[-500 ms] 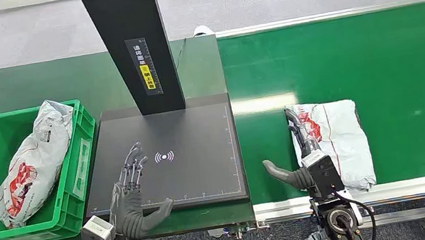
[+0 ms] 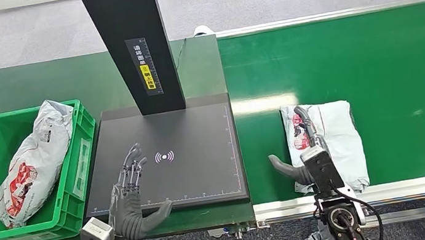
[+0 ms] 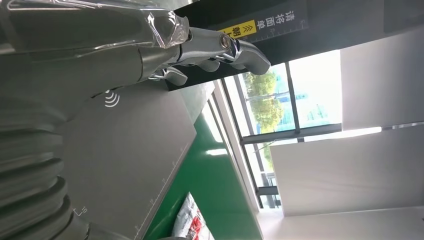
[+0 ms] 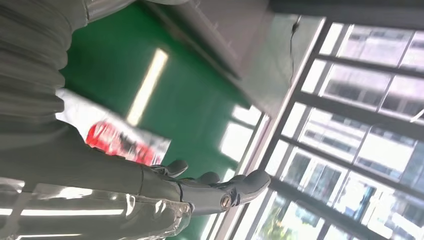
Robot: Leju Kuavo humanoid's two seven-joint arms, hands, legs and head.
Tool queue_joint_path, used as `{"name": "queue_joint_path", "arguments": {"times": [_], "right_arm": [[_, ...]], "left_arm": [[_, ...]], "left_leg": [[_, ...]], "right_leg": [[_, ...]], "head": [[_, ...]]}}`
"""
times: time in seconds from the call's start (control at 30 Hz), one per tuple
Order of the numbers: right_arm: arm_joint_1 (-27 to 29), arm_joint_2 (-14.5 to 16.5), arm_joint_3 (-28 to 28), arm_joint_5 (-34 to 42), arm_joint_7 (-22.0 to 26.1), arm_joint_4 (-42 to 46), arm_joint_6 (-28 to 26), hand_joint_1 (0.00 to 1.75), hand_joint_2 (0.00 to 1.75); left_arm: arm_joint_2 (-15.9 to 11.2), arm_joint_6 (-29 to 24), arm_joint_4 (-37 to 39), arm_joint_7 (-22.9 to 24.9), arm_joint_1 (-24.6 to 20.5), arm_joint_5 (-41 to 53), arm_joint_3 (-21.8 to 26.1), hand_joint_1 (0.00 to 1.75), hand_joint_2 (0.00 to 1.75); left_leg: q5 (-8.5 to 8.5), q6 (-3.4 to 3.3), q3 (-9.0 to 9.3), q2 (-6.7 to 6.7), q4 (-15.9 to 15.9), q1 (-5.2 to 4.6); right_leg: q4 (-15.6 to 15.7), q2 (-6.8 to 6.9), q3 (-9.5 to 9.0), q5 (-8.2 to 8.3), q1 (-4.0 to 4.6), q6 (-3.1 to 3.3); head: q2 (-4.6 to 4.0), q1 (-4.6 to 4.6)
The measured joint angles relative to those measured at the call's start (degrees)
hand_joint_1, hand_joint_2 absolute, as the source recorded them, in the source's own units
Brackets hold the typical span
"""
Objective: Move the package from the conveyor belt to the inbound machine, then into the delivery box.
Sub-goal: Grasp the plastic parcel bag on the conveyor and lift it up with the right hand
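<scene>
Stretching away right of the inbound machine point(image 2: 168, 157), the conveyor belt point(image 2: 375, 55) carries the package point(image 2: 336, 135) at its near edge, the right hand point(image 2: 305, 157) spread over it gripping nothing, the left hand point(image 2: 130, 196) hovering splayed and empty above the machine's plate.

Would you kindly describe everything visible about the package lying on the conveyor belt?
The package is a soft grey-white plastic mailer, wrinkled, with red and black printing at its end nearer the inbound machine. It lies flat on the green conveyor belt, close to the belt's near edge. The right hand reaches over its printed end, fingers apart; contact cannot be confirmed.
</scene>
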State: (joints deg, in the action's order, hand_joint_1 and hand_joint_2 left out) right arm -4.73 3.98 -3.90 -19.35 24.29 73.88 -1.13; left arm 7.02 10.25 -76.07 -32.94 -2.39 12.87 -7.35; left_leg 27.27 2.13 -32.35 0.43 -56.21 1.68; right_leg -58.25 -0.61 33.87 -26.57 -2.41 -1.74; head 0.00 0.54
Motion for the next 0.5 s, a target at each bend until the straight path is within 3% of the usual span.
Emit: {"name": "queue_joint_path", "arguments": {"times": [0.33,0.5], "right_arm": [[0.34,-0.82,2.88,-2.33,-1.35,0.72,-2.57,0.00,1.75],[0.49,-0.85,5.79,-10.47,-8.61,1.26,-4.26,0.00,1.75]], "left_arm": [[0.00,-0.04,-1.02,0.24,0.82,0.10,0.17,0.00,1.75],[0.01,-0.05,-2.38,1.10,1.86,0.69,0.49,0.00,1.75]], "left_leg": [[0.00,0.00,0.00,0.00,0.00,0.00],[0.01,0.00,0.00,0.01,0.00,0.00]], "right_leg": [[0.00,0.00,0.00,0.00,0.00,0.00],[0.00,0.00,0.00,0.00,0.00,0.00]], "head": [[0.00,-0.01],[0.00,0.00]]}}
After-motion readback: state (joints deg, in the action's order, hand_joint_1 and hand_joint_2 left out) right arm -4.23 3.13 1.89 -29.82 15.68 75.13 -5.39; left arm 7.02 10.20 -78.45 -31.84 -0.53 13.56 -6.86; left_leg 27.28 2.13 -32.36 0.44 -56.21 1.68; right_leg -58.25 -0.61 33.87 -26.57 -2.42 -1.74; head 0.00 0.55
